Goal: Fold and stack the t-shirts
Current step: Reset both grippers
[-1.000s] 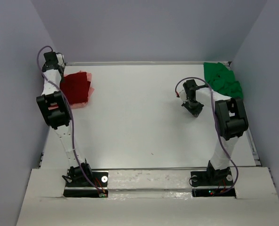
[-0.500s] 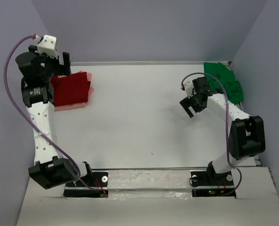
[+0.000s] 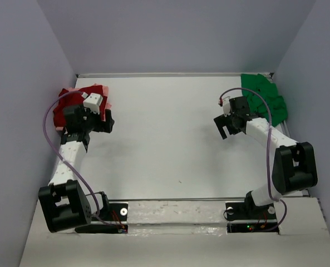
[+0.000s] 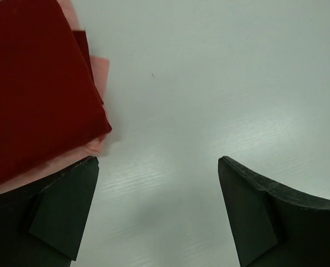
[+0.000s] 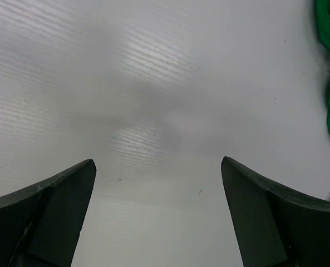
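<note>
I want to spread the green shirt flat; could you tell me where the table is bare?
The middle of the table is bare, between the left end effector and right end effector, down to the near edge. Crowded: dark red t-shirt on salmon pink t-shirt far left, green t-shirt far right.

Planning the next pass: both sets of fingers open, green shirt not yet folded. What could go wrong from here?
1. The left fingers stand open right beside the red shirt, which lies folded on the pink shirt. A careless move could snag a corner and undo the stack.
2. The green shirt lies bunched in the far right corner of the table. The right fingers may grab several layers at once, or push it off the edge.
</note>
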